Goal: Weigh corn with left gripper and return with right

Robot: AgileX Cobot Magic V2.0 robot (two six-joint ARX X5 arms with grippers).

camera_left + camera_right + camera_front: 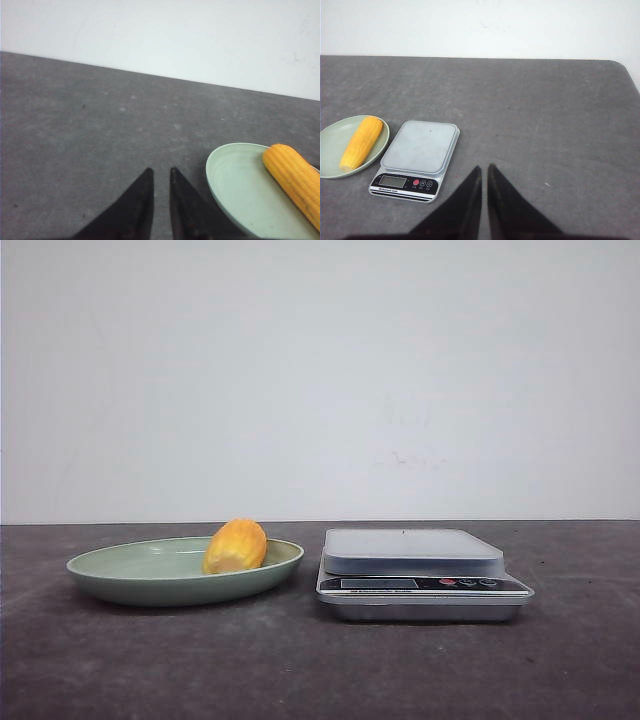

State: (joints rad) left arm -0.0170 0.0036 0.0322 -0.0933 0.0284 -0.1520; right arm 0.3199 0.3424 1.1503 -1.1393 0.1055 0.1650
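Front view shows the ridged yellow corn cob [236, 546] resting in the shallow green plate [120, 575] beside the silver digital scale [420, 575], awaiting weighing; both the left gripper [160, 175] and the right gripper [484, 172] hang nearly closed, empty.

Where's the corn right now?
In the front view the corn lies on the right part of the green plate, left of the scale, untouched by either gripper.

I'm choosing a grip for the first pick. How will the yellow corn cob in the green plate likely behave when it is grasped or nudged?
The yellow, ridged corn cob looks rigid, so it should hold its shape. Its rounded, tapering body lies on its side in the shallow pale green plate, so a nudge would probably roll it. The kernel rows may give some grip, though its curved sides could slip.
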